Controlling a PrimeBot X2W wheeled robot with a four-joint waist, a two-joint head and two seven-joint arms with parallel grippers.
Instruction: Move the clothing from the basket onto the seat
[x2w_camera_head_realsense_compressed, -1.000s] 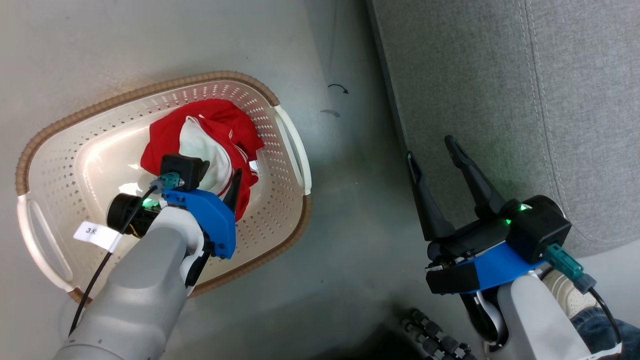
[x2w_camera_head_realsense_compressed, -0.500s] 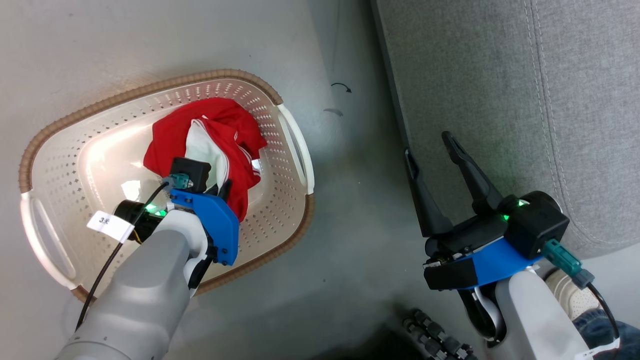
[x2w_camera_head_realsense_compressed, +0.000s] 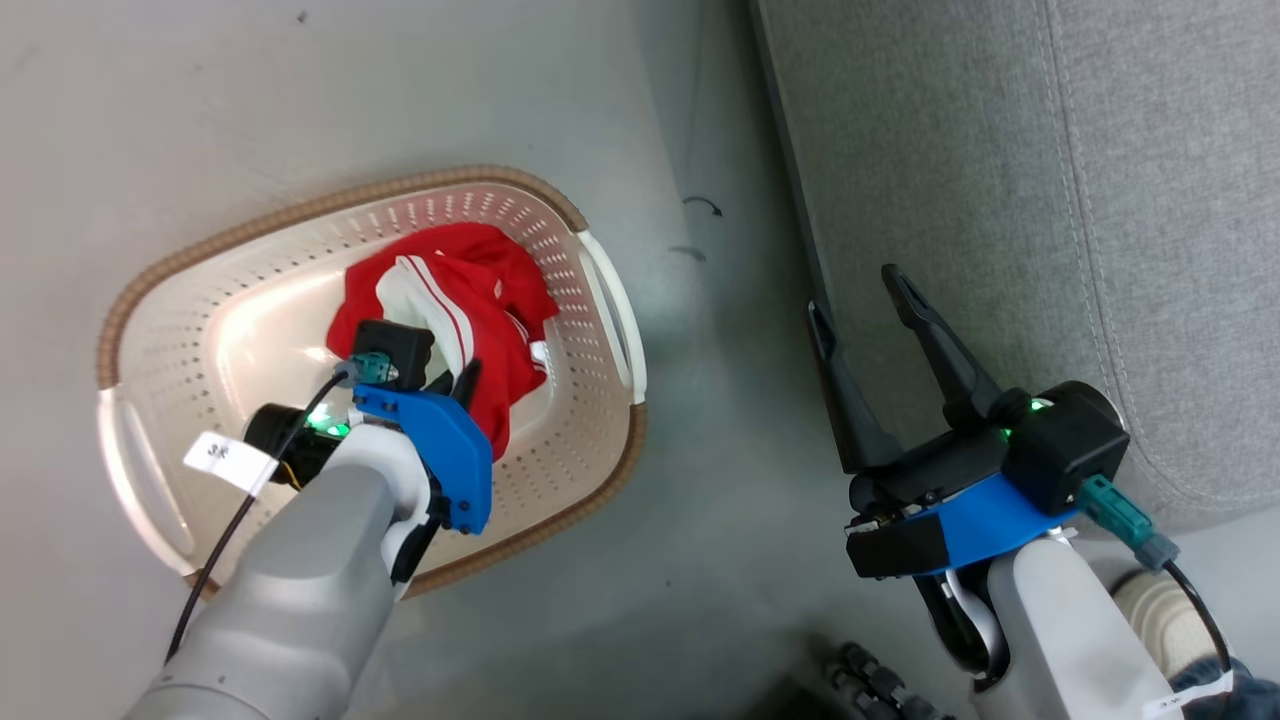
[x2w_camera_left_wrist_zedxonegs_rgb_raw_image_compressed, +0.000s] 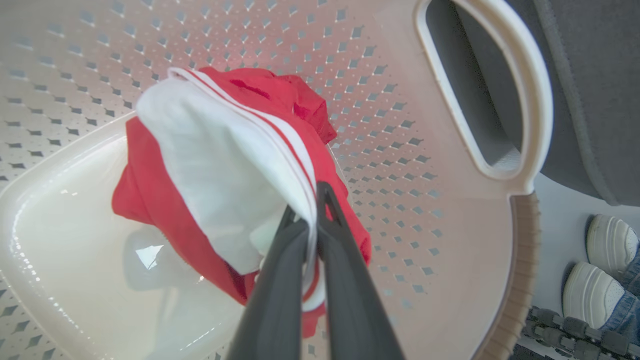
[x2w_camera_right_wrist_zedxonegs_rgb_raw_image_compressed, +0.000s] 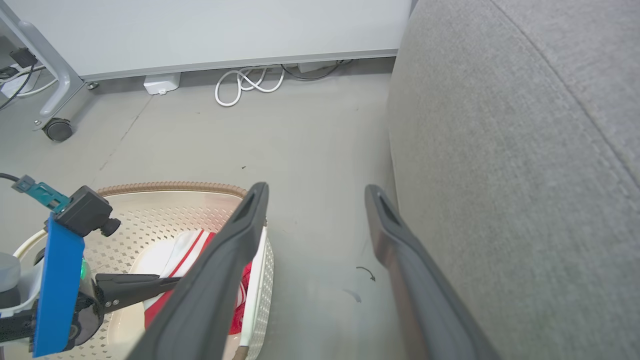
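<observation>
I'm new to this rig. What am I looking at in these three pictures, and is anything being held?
This is a wheeled robot with two arms. One picture looks down from its head; the other two look along each arm's fingers. On the floor stands a basket with red-and-white clothing in it, beside a grey seat. The left fingers are shut on the clothing. The right fingers are open and hold nothing, next to the seat's edge.

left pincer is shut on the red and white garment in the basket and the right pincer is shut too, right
No: the right pincer is open, jaws apart, per the right wrist view. The left pincer is shut on the red and white garment in the basket.
</observation>
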